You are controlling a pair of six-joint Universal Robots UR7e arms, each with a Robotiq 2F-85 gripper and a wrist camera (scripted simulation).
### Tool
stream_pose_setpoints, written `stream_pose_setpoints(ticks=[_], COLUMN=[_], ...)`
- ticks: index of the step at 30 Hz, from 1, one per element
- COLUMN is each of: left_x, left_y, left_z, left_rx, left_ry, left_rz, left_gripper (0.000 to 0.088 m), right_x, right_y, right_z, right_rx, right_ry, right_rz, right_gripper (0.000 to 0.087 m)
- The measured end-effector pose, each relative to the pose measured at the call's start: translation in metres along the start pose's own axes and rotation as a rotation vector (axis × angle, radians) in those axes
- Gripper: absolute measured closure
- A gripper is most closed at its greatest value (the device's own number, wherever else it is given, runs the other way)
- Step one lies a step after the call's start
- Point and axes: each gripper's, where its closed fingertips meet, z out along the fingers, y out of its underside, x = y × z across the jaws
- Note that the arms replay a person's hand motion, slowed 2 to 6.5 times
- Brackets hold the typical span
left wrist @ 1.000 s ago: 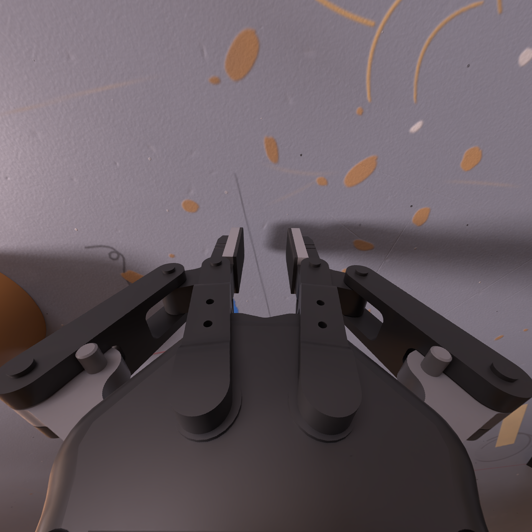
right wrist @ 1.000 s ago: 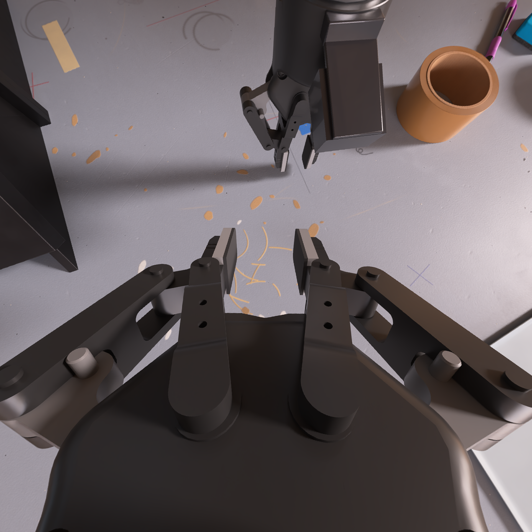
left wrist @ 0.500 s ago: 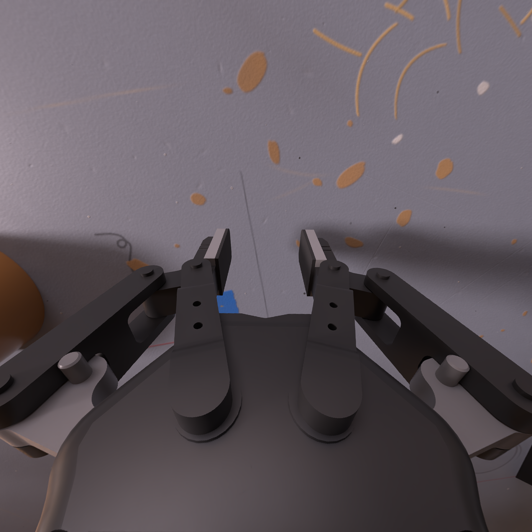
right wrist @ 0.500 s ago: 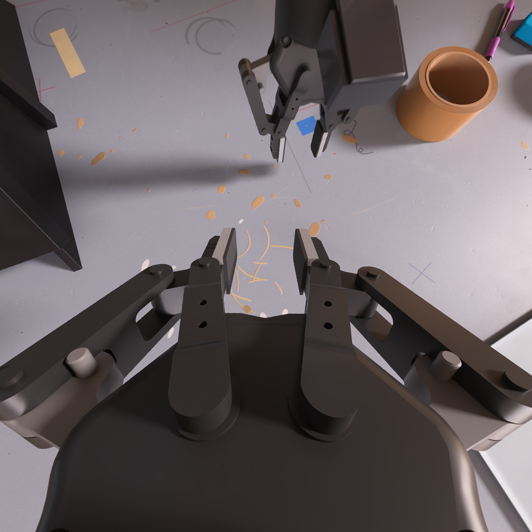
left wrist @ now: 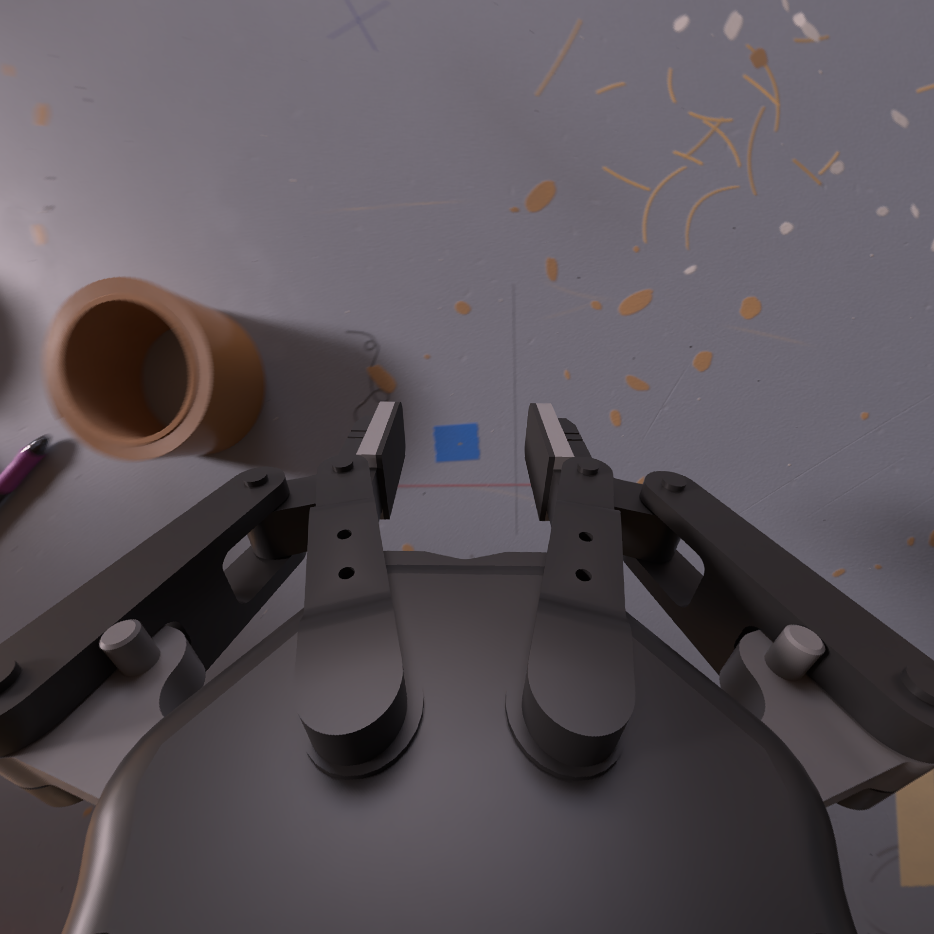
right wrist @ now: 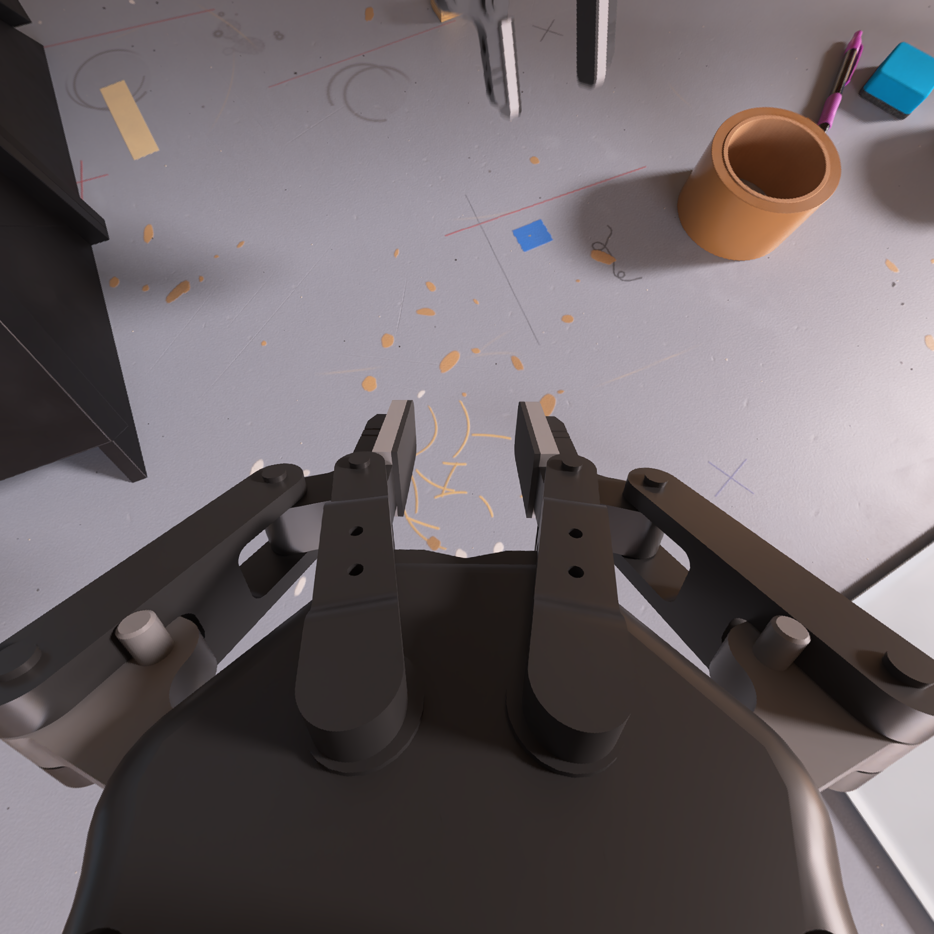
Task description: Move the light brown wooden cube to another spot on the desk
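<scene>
I cannot make out the light brown wooden cube for certain. Only a small brown corner shows at the top edge of the right wrist view, behind the left gripper's fingers. My left gripper is open and empty, high above the grey desk, over a small blue square mark. In the right wrist view its two fingertips hang at the top. My right gripper is open and empty above a patch of orange scratches on the desk.
An orange-brown open cylinder stands at the right; it also shows in the left wrist view. A purple pen and a blue block lie beyond it. A black stand is at left, a white sheet at lower right.
My left gripper has opened wider and risen away from the desk, so the cylinder, pen and blue mark have come into its view. My right gripper has moved only slightly.
</scene>
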Motion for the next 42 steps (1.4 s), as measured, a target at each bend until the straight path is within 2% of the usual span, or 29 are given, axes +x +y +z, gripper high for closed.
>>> stream_pose_setpoints(ticks=[7, 14, 21, 28, 34, 42], left_x=[-0.029, -0.054, -0.064, -0.061, -0.052, -0.039], left_y=[0.034, 0.092, 0.159, 0.211, 0.241, 0.269], left_z=[-0.060, -0.106, -0.125, -0.125, -0.115, -0.095], left_rx=[0.077, 0.066, -0.027, -0.104, -0.154, -0.229], left_ry=[-0.157, -0.274, -0.317, -0.313, -0.281, -0.239], left_rz=[-0.087, -0.226, -0.366, -0.466, -0.462, -0.362], left_gripper=[0.0441, 0.0459, 0.0469, 0.0481, 0.0481, 0.0478], right_x=[0.000, 0.000, 0.000, -0.001, -0.002, -0.004], right_y=[-0.001, -0.003, -0.005, -0.005, -0.006, -0.007], right_z=[-0.003, -0.004, -0.002, -0.001, 0.000, 0.000], right_rx=[0.010, 0.021, 0.019, 0.004, 0.010, 0.022], right_ry=[0.008, 0.012, 0.012, 0.010, -0.002, -0.013], right_rz=[-0.007, -0.014, -0.021, -0.026, -0.023, -0.032], right_gripper=[0.0514, 0.0515, 0.0515, 0.0514, 0.0514, 0.0515])
